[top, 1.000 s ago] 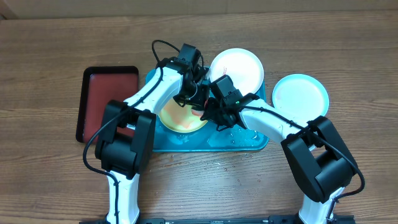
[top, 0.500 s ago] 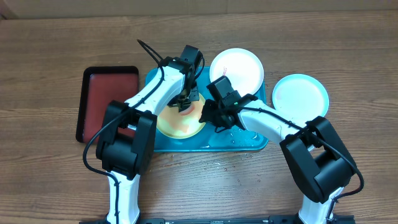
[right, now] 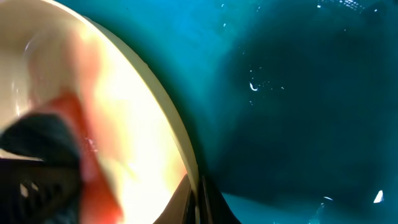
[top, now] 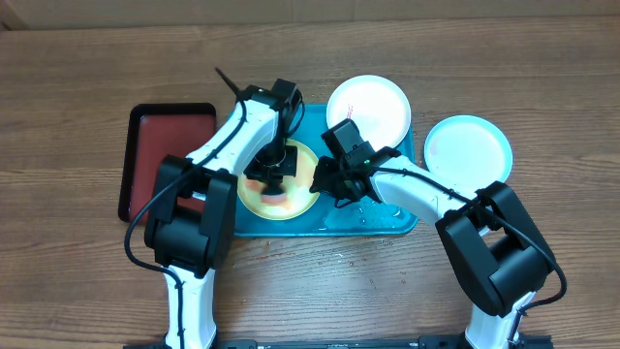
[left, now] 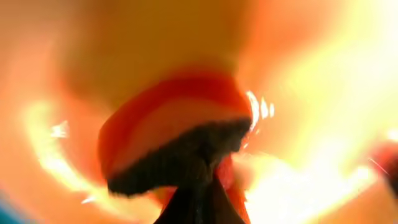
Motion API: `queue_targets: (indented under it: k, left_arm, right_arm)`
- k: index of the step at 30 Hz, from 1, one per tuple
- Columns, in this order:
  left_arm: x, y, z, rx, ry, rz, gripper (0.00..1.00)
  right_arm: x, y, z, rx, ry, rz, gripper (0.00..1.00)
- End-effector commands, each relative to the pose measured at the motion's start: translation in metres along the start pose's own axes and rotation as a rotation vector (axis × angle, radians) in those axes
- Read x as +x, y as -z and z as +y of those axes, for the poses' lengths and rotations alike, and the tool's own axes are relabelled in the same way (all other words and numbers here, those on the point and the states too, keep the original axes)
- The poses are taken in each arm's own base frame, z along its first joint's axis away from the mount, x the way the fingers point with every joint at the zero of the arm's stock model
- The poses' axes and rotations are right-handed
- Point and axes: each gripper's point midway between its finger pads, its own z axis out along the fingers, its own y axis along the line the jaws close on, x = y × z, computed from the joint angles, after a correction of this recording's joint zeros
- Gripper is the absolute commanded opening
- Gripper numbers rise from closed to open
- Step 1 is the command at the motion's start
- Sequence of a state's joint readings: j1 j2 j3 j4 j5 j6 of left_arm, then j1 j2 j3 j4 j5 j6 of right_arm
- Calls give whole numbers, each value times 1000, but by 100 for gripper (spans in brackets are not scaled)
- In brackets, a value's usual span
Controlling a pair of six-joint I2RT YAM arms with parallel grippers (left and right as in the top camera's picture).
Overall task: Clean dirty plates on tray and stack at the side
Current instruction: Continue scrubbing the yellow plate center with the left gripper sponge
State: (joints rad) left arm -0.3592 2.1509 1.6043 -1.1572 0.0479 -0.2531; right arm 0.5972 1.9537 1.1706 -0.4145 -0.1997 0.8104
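I run two matching arms. The left arm [top: 231,143] and the right arm [top: 417,189] are both built of smooth white links joined by chunky black joint housings. The biggest housings, low in the overhead view, are boxy with rounded edges. A thin black cable loops loose alongside each arm, and another arcs off the far end of the left one. The left claw [top: 272,180] and the right claw [top: 318,181] are black. In the right wrist view the fingers [right: 199,208] show only as a dark, blurred wedge.
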Motion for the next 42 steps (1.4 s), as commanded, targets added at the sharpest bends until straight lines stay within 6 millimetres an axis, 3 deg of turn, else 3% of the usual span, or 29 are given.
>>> queue_targets:
  k: [1, 4, 7, 9, 11, 15, 18, 22, 28, 32, 37, 42]
  left_arm:
    - [12, -1, -58, 334, -343, 32, 4]
    - [-2, -3, -56, 307, -363, -30, 4]
    - [-28, -6, -40, 181, -348, -123, 5]
    - [-46, -6, -21, 60, -267, -184, 5]
    - [-65, -1, 16, -151, -99, -263, 4]
    - [-61, 12, 63, -407, 98, -301, 4]
    - [-47, 13, 75, -470, 135, -257, 4]
    - [-28, 8, 70, -447, 59, -157, 4]
    - [15, -7, 29, -176, -310, 87, 4]
    - [30, -9, 0, 21, -418, 136, 4]
    - [28, -6, -35, 219, -505, 91, 4]
    - [-4, -7, -44, 224, -509, -46, 4]
  right_arm:
    - [1, -6, -10, 27, -16, 3, 4]
    - [1, -6, -10, 27, -16, 3, 4]
    - [1, -6, -10, 27, -16, 2, 4]
    - [1, -6, -10, 27, -16, 2, 4]
    - [1, -6, -10, 27, -16, 2, 4]
    - [0, -6, -10, 27, -16, 1, 4]
    - [0, -6, -10, 27, -16, 1, 4]
    - [0, -6, -9, 24, -15, -1, 4]
    - [-1, -6, -8, 23, -15, -3, 4]
    - [-1, -6, -7, 18, -13, -6, 4]
    - [-1, -6, -7, 19, -9, -5, 4]
    - [-1, -6, -7, 18, -10, -6, 4]
